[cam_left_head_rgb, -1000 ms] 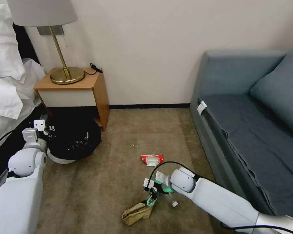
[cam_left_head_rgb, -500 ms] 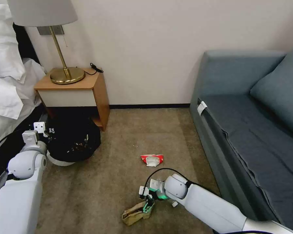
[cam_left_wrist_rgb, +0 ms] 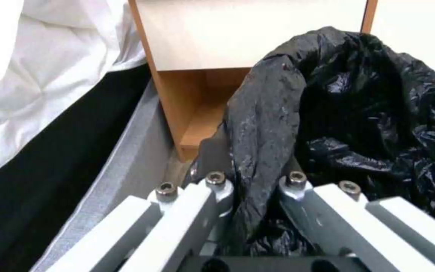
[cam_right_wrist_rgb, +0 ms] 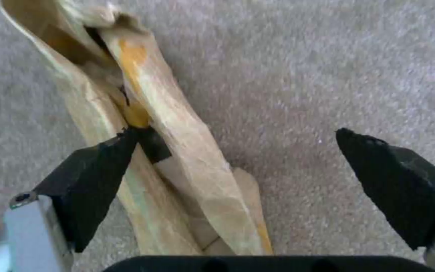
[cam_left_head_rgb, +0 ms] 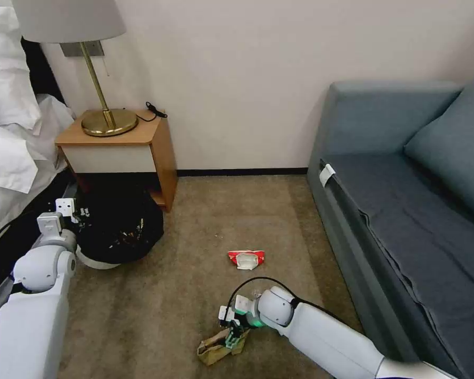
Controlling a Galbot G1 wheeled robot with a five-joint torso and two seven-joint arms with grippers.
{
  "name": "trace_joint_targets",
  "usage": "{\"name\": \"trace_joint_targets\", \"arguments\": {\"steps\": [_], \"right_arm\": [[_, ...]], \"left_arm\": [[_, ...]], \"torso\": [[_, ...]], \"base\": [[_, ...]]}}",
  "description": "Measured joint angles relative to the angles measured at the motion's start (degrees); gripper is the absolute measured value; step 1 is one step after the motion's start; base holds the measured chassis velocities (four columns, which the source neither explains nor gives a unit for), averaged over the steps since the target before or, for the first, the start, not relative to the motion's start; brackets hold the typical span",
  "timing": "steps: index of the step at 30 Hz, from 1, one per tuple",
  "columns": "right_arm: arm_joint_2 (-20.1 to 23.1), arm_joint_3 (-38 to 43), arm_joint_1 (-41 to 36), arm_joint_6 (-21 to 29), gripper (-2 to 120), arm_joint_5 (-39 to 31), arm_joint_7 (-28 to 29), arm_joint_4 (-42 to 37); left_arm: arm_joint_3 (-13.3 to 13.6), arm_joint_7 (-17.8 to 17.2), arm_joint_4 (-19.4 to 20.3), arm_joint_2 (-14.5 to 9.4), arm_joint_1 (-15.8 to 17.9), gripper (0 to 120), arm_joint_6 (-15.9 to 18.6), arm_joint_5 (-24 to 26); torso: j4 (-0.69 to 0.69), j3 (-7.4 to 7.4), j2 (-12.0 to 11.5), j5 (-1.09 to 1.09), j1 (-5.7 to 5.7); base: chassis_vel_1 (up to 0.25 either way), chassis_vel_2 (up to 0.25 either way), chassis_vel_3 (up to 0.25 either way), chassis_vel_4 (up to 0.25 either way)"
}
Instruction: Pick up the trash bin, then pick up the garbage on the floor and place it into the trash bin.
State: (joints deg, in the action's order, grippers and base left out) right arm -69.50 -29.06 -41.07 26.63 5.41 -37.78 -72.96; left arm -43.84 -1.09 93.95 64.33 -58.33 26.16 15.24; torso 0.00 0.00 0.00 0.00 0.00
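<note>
Since a second ago the right arm has slid toward the robot's left and lower, so the right pincer [cam_left_head_rgb: 231, 332] now sits right over the crumpled brown paper bag [cam_left_head_rgb: 219, 346] on the carpet [cam_left_head_rgb: 158, 316] instead of off to its side. Nothing else on the floor has budged.

From the right wrist view, the jaws are spread wide: one black fingertip [cam_right_wrist_rgb: 108, 151] is touching the bag's folded edge, the other one stands well clear over bare carpet. So it's straddling, not gripping yet.

Left pincer [cam_left_wrist_rgb: 253, 185] is clamped on the black liner folded over the rim of the trash bin [cam_left_head_rgb: 118, 229], which sits just in front of the wooden nightstand [cam_left_head_rgb: 118, 142], next to the bed [cam_left_head_rgb: 10, 152].

Handling-wise, my guess: that bag looks super light and floppy, thin paper that'll just crush flat when squeezed. Not fragile, not slippery, but it could fold or slip out if only a loose flap gets caught. Best bet is probably pinching across the thick creased ridge running down its middle, where the layers bunch up.

The red-and-white packet [cam_left_head_rgb: 246, 258] lies further out on the carpet, well apart from the bag, between it and the wall.
</note>
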Motion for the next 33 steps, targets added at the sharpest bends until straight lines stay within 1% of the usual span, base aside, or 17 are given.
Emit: {"name": "trace_joint_targets", "arguments": {"steps": [2, 4, 5, 9, 10, 13, 14, 18, 19, 23, 24, 26, 27, 29, 30, 31, 33], "right_arm": [[-0.4, 0.3, -0.3, -0.9, 99, 1.3, -0.3, 1.1], [-0.8, 0.6, -0.5, -1.6, 94, 2.2, -0.4, 2.1], [-0.8, 0.6, -0.5, -1.6, 94, 2.2, -0.4, 2.1], [-2.0, 1.4, -0.8, -2.7, 76, 3.6, -1.0, 4.0], [-2.0, 1.4, -0.8, -2.7, 76, 3.6, -1.0, 4.0], [-2.3, 1.7, -1.0, -3.1, 63, 3.8, -1.2, 4.6], [-2.3, 1.7, -1.0, -3.1, 63, 3.8, -1.2, 4.6], [-2.3, 2.0, -1.5, -3.3, 45, 3.9, -1.2, 4.7], [-2.3, 2.0, -1.5, -3.3, 45, 3.9, -1.2, 4.7], [-2.2, 2.4, -1.8, -3.3, 28, 3.9, -1.2, 4.6], [-2.2, 2.4, -1.8, -3.3, 28, 3.9, -1.2, 4.6], [-2.3, 2.9, -1.9, -3.3, 17, 3.7, -1.1, 4.4], [-2.3, 2.9, -1.9, -3.3, 17, 3.7, -1.1, 4.4], [-2.6, 3.6, -2.0, -3.4, 10, 3.6, -1.0, 4.3], [-2.8, 4.1, -2.0, -3.4, 3, 3.5, -0.9, 4.2], [-3.0, 4.7, -2.0, -3.4, 0, 3.2, -0.9, 4.0], [-3.2, 5.2, -2.0, -3.5, 0, 2.8, -0.9, 3.8]], "left_arm": [[0.0, 0.0, -0.1, 0.1, 0.0, 4, -0.1, 0.0], [0.0, 0.0, -0.2, 0.1, 0.0, 4, -0.2, 0.0], [0.0, 0.0, -0.2, 0.1, 0.0, 4, -0.2, 0.0], [0.0, -0.1, -0.2, 0.2, 0.1, 4, -0.3, 0.0], [0.0, -0.1, -0.2, 0.2, 0.1, 4, -0.3, 0.0], [0.1, -0.1, -0.2, 0.2, 0.2, 4, -0.3, 0.0], [0.1, -0.1, -0.2, 0.2, 0.2, 4, -0.3, 0.0], [0.0, -0.1, -0.2, 0.1, 0.1, 4, -0.5, 0.1], [0.0, -0.1, -0.2, 0.1, 0.1, 4, -0.5, 0.1], [0.0, -0.1, -0.1, 0.0, 0.0, 4, -0.6, 0.2], [0.0, -0.1, -0.1, 0.0, 0.0, 4, -0.6, 0.2], [0.0, -0.1, 0.0, 0.0, -0.1, 4, -0.6, 0.3], [0.0, -0.1, 0.0, 0.0, -0.1, 4, -0.6, 0.3], [0.1, 0.0, 0.0, 0.0, -0.2, 4, -0.7, 0.3], [0.1, 0.1, 0.0, -0.1, -0.2, 4, -0.7, 0.3], [0.2, 0.1, 0.0, -0.1, -0.2, 4, -0.7, 0.3], [0.2, 0.2, 0.0, -0.2, -0.2, 4, -0.7, 0.3]], "torso": [[0.0, 0.0, 0.0, 0.0, 0.0], [0.0, 0.0, 0.0, 0.0, 0.0], [0.0, 0.0, 0.0, 0.0, 0.0], [0.0, 0.0, 0.0, 0.0, 0.0], [0.0, 0.0, 0.0, 0.0, 0.0], [0.0, 0.0, 0.0, 0.0, 0.0], [0.0, 0.0, 0.0, 0.0, 0.0], [0.0, 0.0, 0.0, 0.0, 0.0], [0.0, 0.0, 0.0, 0.0, 0.0], [0.0, 0.0, 0.0, 0.0, 0.0], [0.0, 0.0, 0.0, 0.0, 0.0], [0.0, 0.0, 0.0, 0.0, 0.0], [0.0, 0.0, 0.0, 0.0, 0.0], [0.0, 0.0, 0.0, 0.0, 0.0], [0.0, 0.0, 0.0, 0.0, 0.0], [0.0, 0.0, 0.0, 0.0, 0.0], [0.0, 0.0, 0.0, 0.0, 0.0]], "base": [[0.0, 0.0, 0.0, 0.0], [0.0, 0.0, 0.0, 0.0], [0.0, 0.0, 0.0, 0.0], [0.0, 0.0, 0.0, 0.0], [0.0, 0.0, 0.0, 0.0], [0.0, 0.0, 0.0, 0.0], [0.0, 0.0, 0.0, 0.0], [0.0, 0.0, 0.0, 0.0], [0.0, 0.0, 0.0, 0.0], [0.0, 0.0, 0.0, 0.0], [0.0, 0.0, 0.0, 0.0], [0.0, 0.0, 0.0, 0.0], [0.0, 0.0, 0.0, 0.0], [0.0, 0.0, 0.0, 0.0], [0.0, 0.0, 0.0, 0.0], [0.0, 0.0, 0.0, 0.0], [0.0, 0.0, 0.0, 0.0]]}}
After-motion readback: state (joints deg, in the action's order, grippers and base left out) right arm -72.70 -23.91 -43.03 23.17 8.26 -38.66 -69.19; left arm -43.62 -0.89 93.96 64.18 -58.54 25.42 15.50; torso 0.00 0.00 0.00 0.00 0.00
